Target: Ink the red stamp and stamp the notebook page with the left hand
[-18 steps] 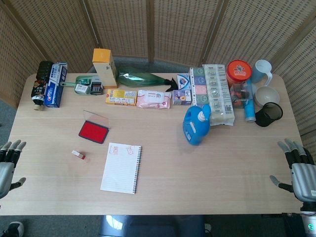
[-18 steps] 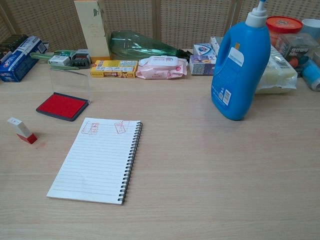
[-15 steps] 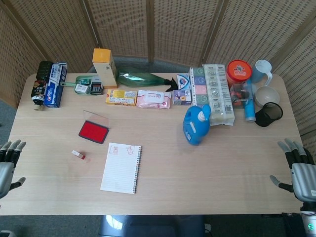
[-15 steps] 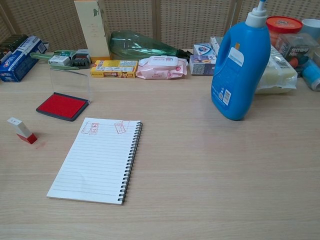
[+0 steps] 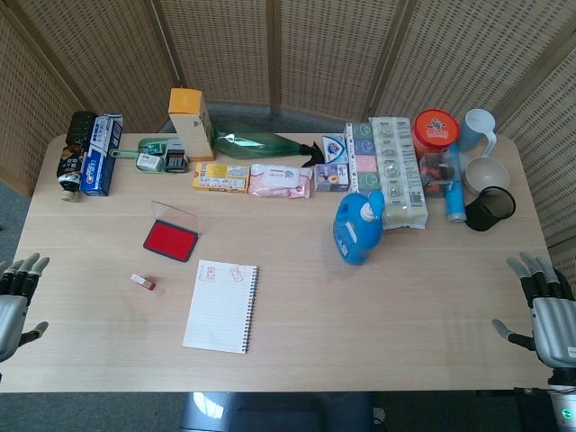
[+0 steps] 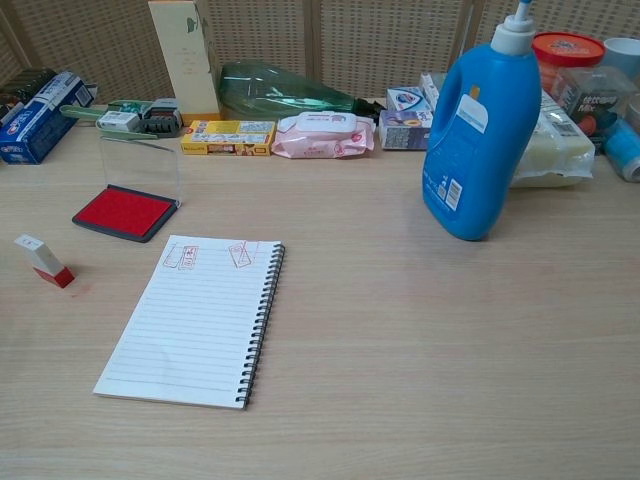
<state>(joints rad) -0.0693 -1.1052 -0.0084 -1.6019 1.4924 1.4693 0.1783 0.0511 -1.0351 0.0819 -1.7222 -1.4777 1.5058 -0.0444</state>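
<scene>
The job looks not yet started. The notebook (image 6: pixel 195 318) lies open on the table, with two red marks at the top of its page. The ink pad (image 6: pixel 124 212) sits behind it, lid up. The small red stamp (image 6: pixel 44 261) lies left of the notebook, untouched. The left hand (image 5: pixel 13 294) waits at the table edge, fingers spread, holding nothing. Next it must reach over and grip the stamp.

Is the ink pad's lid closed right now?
No, the ink pad lies open, its clear lid standing up and the red pad exposed.
</scene>
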